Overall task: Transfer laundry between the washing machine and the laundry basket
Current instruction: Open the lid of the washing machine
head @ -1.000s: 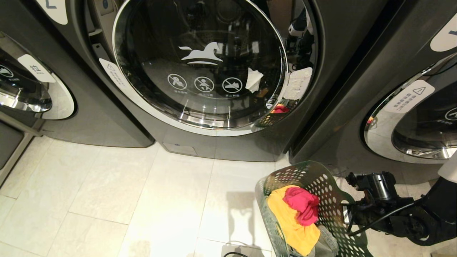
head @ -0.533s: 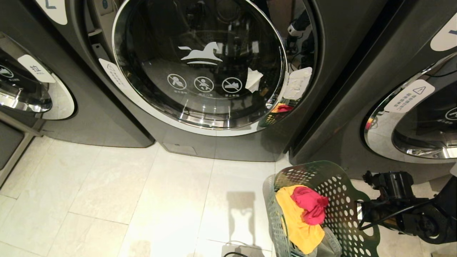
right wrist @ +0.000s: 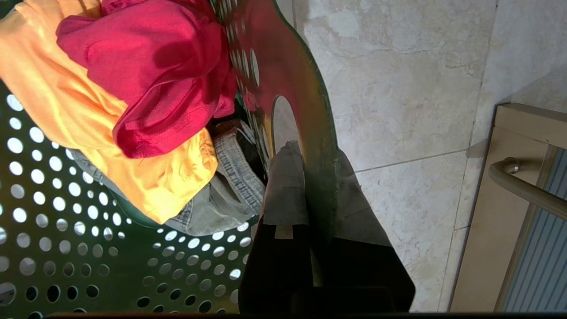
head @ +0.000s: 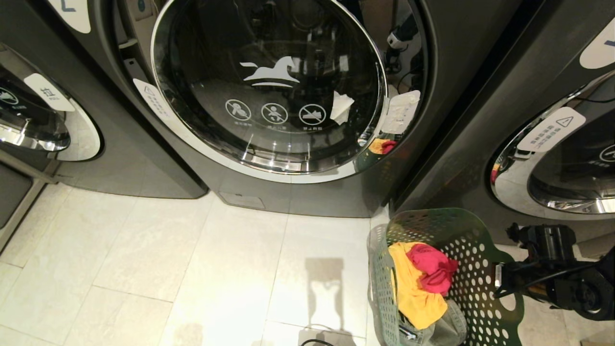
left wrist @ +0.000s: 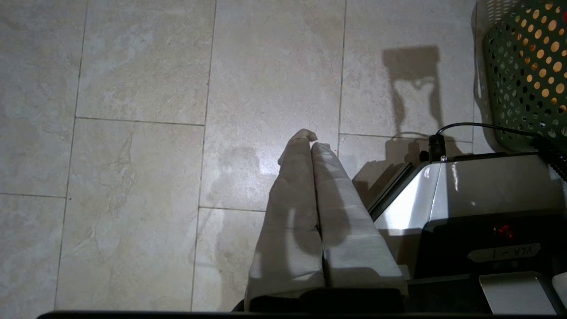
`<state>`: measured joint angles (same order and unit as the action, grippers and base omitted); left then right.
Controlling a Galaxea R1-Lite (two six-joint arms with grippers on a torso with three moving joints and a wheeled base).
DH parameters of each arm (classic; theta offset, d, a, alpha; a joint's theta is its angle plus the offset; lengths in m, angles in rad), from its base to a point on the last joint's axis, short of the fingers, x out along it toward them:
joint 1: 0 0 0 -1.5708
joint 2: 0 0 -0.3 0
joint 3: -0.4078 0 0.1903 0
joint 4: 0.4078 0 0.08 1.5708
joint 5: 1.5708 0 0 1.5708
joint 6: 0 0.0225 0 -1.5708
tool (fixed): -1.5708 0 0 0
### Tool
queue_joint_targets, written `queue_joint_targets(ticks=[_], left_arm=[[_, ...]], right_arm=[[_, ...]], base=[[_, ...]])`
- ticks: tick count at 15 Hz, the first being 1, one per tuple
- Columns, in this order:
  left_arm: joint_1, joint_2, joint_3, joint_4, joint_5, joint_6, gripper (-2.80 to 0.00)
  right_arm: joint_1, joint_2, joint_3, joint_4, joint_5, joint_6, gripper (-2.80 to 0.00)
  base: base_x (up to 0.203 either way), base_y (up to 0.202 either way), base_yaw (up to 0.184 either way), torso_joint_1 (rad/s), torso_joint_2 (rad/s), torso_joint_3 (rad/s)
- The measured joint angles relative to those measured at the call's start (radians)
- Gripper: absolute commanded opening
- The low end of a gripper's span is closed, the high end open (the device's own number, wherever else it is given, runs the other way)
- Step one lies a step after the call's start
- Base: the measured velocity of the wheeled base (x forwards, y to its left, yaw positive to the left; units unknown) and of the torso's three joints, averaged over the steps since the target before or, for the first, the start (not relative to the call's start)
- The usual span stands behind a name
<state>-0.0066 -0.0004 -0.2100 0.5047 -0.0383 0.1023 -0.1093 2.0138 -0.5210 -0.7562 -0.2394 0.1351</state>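
While its taped fingers pinch the rim of the dark green perforated plastic laundry basket (right wrist: 288,79) just below the cut-out handle, one finger inside the wall and one outside, the right gripper (right wrist: 310,177) sits at the near right of the scene; the basket stands tilted on the pale tiled floor (head: 168,250), near the right front corner of the dark grey front-loading washing machine (head: 298,192); inside it lie the laundry pieces: a bright pink-red garment (head: 435,269) on top of a yellow-orange garment (head: 413,293), with a grey-green denim piece (right wrist: 230,195) underneath; the machine's round chrome-rimmed glass door (head: 269,86) fills the far centre; the left gripper (left wrist: 312,144) hangs over bare tiles, its fingers pressed together on nothing.
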Motion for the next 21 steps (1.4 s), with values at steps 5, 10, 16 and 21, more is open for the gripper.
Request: queue_joint_targets(ticks=[5,10,16,21], left_arm=[[0.0,0.0,0.0,0.0,0.0,0.0,-2.8],[0.0,0.0,0.0,0.0,0.0,0.0,-2.8],[0.0,0.0,0.0,0.0,0.001,0.0,-2.8],[0.0,0.0,0.0,0.0,0.001,0.0,-2.8]], right_arm=[[-0.007,0.012,-0.003,-0.001,0.001,-0.02,-2.8],[-0.008,0.043,-0.016,-0.001,0.002,-0.006,0.0],[-0.007,0.026,0.002,0.003,0.001,-0.017,0.0],[-0.003,-0.131,0.164,0.006,0.057,-0.081,0.0]], base=[[0.0,0.0,0.0,0.0,0.0,0.0],[0.0,0.0,0.0,0.0,0.0,0.0],[0.0,0.0,0.0,0.0,0.0,0.0],[0.0,0.0,0.0,0.0,0.0,0.0]])
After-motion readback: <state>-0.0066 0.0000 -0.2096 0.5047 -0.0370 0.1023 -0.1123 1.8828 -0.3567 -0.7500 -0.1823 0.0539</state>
